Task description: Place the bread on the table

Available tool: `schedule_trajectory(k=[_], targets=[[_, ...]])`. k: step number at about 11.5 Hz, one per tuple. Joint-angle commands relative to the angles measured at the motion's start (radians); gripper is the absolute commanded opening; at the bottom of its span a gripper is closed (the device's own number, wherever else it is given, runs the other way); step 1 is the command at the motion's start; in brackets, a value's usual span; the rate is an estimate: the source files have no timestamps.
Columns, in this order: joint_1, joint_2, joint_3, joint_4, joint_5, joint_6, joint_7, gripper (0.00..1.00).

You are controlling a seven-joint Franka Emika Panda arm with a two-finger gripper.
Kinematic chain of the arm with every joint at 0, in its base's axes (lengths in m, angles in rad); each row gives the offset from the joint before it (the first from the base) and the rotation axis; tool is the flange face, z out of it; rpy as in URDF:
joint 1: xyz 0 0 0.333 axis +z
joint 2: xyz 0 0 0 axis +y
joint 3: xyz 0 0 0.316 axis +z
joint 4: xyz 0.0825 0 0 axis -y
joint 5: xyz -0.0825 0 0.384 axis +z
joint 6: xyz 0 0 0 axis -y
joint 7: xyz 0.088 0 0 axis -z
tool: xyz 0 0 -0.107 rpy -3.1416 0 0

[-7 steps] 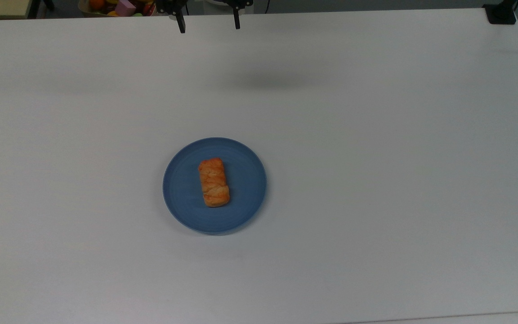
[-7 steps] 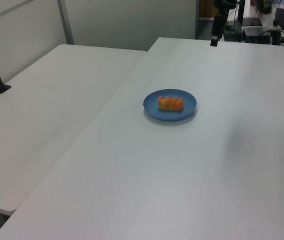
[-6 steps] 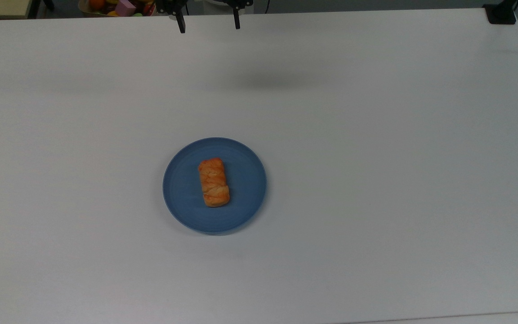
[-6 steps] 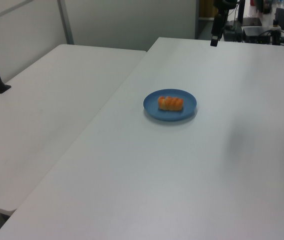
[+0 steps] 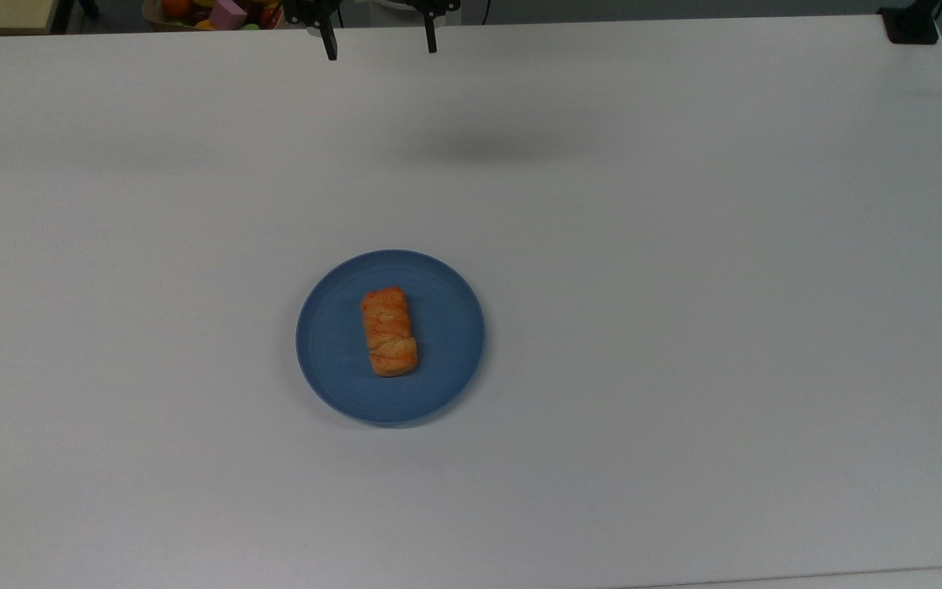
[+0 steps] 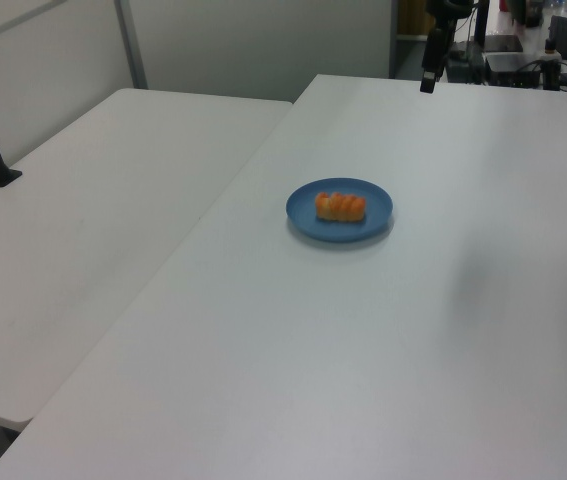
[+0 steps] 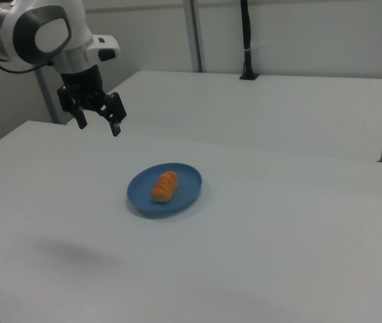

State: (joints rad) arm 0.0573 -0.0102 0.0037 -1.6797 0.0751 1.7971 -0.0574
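While the bread [image 5: 389, 331] lies on the blue plate [image 5: 332, 343], the gripper [image 5: 379, 47] hangs well apart, fingers [image 5: 329, 47] spread and empty.

I see a second white bench [image 6: 113, 210] butted beside mine, a black pole [image 7: 246, 40] clamped at its far edge, pale partition walls [image 6: 263, 45] with a grey metal post [image 6: 131, 45] behind it, and a bin of coloured toys [image 5: 217, 12] past the top view's upper edge.

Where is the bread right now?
The bread lies near the middle of the blue plate, left of centre on the table in the top view.
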Motion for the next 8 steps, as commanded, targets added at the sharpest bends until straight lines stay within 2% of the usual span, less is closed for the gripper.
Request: schedule_trajectory(k=[1,5,8], targets=[[0.004,-0.002,0.001,0.001,0.005,0.002,-0.016,1.00],[0.033,0.048,0.001,0.009,-0.004,0.011,-0.022,1.00],[0.042,0.185,-0.016,0.183,-0.005,-0.001,-0.021,1.00]])
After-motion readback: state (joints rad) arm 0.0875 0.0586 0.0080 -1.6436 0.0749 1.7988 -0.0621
